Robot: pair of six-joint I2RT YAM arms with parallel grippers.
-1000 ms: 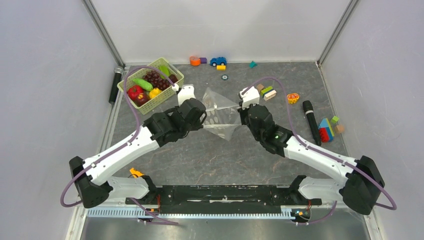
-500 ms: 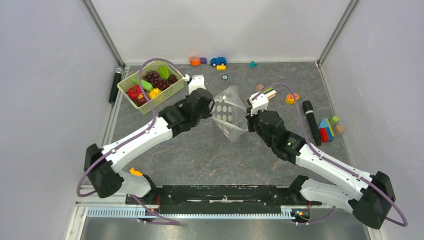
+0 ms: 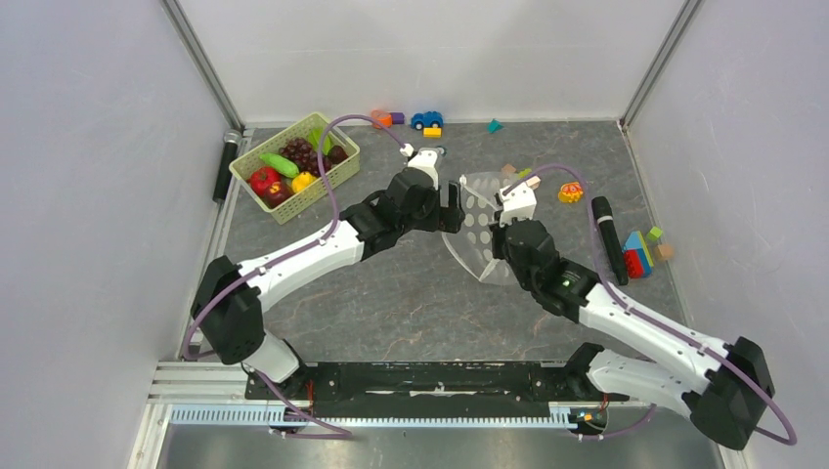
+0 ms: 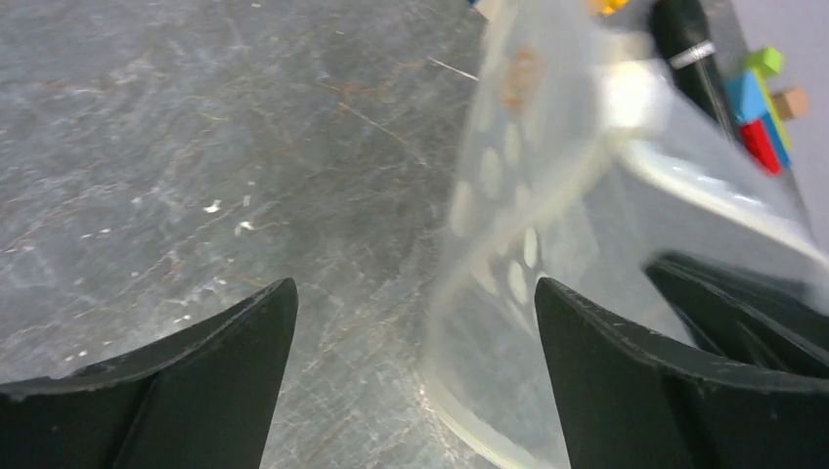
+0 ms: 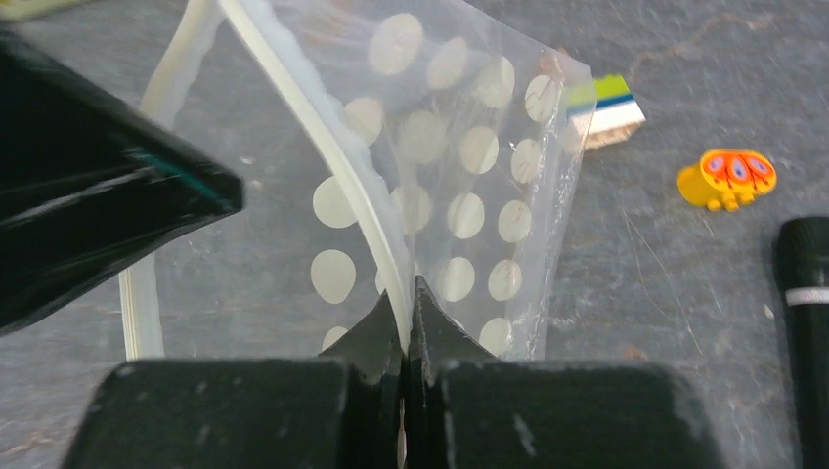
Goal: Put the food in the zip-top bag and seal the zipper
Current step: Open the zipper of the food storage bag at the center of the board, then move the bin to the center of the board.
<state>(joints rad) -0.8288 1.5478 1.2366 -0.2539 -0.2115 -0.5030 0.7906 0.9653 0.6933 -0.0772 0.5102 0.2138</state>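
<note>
Clear dotted zip-top bag (image 3: 481, 220) mid-table, right gripper (image 5: 404, 303) alone clamped on zipper (image 5: 311, 127). We see left gripper (image 4: 415, 293) just released, jaws apart, free to fetch food (image 3: 303, 156), apparently all in basket (image 3: 337, 174).

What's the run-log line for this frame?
left gripper: open, nothing held | right gripper: shut on zip-top bag | food: in basket

No legible text, numbers or logos in any view. The zip-top bag (image 5: 459, 176) has printed white dots only. The black cylinder (image 5: 807, 332) has a pale band, too blurred to read. The orange toy (image 5: 728, 178) has coloured spots, no characters.
</note>
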